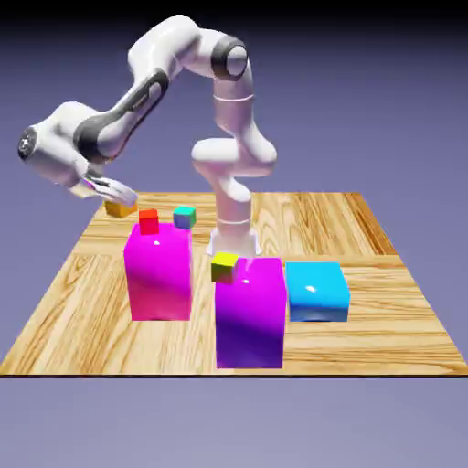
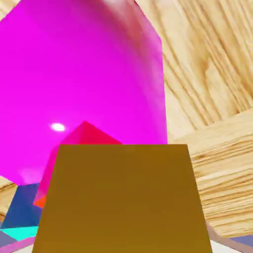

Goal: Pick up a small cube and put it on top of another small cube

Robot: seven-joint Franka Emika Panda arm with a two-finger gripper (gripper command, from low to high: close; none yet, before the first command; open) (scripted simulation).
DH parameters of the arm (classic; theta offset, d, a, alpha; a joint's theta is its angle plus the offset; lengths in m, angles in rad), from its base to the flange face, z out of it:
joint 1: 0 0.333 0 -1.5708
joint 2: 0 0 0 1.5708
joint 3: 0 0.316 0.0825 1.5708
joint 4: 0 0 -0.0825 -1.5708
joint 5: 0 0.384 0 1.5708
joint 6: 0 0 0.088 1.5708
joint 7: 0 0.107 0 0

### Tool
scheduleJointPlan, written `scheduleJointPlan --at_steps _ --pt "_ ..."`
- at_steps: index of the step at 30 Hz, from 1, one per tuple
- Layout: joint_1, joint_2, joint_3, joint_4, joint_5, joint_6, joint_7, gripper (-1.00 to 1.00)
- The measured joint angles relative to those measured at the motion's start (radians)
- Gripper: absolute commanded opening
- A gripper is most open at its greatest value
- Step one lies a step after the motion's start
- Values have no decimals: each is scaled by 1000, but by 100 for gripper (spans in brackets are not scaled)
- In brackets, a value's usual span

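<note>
Clamped golden-yellow small cube (image 2: pixel 121 197) in closed gripper (image 1: pixel 119 196), above big glossy magenta block (image 1: pixel 159 271); may clip small red cube (image 1: pixel 148 221) there.

Exterior view: high, distant, whole table (image 1: pixel 384 320). Hand view: close over magenta block (image 2: pixel 79 74), shared with exterior (image 1: pixel 158 274).

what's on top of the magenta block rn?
A small red cube sits on the magenta block, near its back left corner; the rest of the top is bare. In the hand view the held golden-yellow cube covers part of the red one.
</note>
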Motion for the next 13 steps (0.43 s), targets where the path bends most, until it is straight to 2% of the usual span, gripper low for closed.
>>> scheduleJointPlan --at_steps 5,10,11,13 --pt "59 -120 73 -65 -70 0 58 -100" --pt "48 -171 66 -246 -97 136 88 -100" --pt "47 -176 65 -265 -99 151 91 100" --pt "47 -176 65 -265 -101 151 91 100"
